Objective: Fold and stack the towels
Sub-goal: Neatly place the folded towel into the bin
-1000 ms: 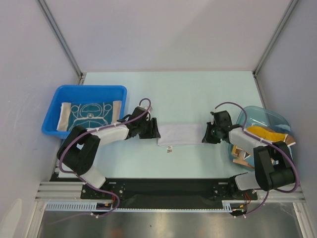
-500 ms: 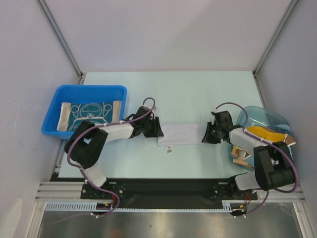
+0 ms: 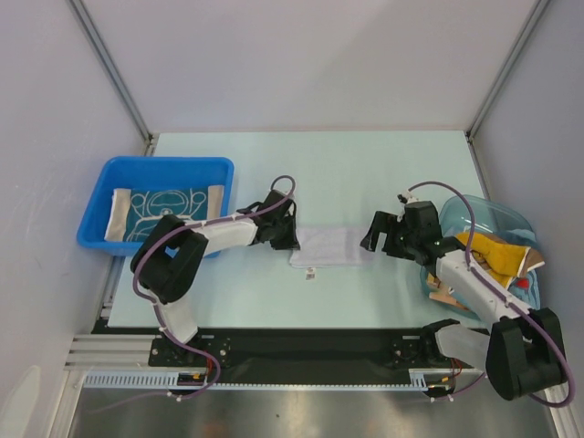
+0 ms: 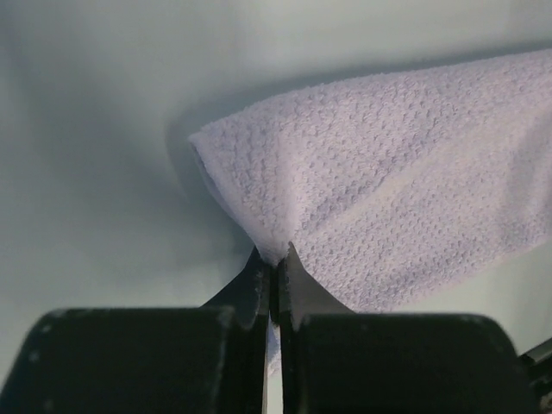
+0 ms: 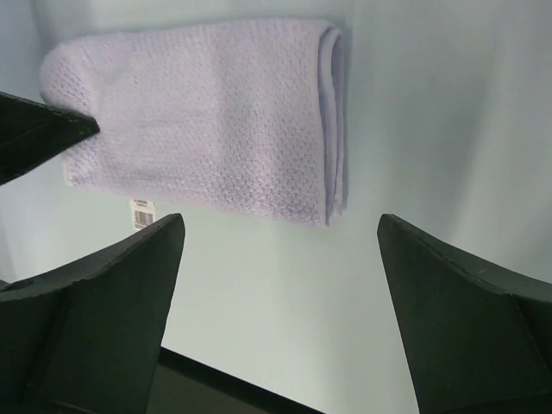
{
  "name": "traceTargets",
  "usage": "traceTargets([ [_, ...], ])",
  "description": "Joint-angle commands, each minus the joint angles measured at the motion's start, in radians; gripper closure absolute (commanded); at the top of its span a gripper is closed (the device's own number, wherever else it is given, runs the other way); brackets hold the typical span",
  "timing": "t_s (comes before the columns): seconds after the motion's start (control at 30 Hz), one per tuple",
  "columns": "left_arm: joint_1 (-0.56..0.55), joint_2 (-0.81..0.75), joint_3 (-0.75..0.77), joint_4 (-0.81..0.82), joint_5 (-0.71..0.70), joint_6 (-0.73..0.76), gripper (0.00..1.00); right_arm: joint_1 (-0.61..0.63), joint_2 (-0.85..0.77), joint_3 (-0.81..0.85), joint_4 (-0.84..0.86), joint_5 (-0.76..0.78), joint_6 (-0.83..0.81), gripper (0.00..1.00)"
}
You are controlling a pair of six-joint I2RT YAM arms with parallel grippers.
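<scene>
I see the pale lavender-white towel [image 3: 330, 246] lying folded into a narrow strip on the light green table [image 3: 365, 164], midway between the 2 arms. In the right wrist view its doubled fold edge [image 5: 335, 121] faces my right side, and a small barcode tag [image 5: 141, 212] sticks out from its near edge.

The left gripper [image 4: 274, 259] is pinched tight on the towel's left end, the cloth bunching up to a peak between the closed jaws.

The right gripper [image 5: 280, 293] stands wide apart and holds nothing; it hangs just off the towel's right end, not touching it.

To the left, well apart from the strip, a blue bin [image 3: 100, 196] holds the teal towel with white swirls [image 3: 164, 212], laid flat. To the right, a clear blue tub [image 3: 484, 205] holds the orange towel [image 3: 493, 248] in a heap; the right arm's forearm crosses in front of it and hides its near part.
</scene>
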Motion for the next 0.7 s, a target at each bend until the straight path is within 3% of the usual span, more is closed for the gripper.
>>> traceTargets([
  [0.0, -0.011, -0.010, 0.091, -0.202, -0.141, 0.052, 1.00, 0.005, -0.053, 0.058, -0.036, 0.016, 0.024, 0.00],
  [0.53, -0.010, 0.011, 0.547, -0.745, -0.514, 0.319, 1.00, 0.005, -0.091, 0.101, -0.056, 0.010, 0.016, 0.00],
  [0.67, 0.030, -0.024, 0.579, -0.825, -0.636, 0.398, 1.00, 0.004, -0.085, 0.099, -0.054, 0.010, 0.004, 0.00],
])
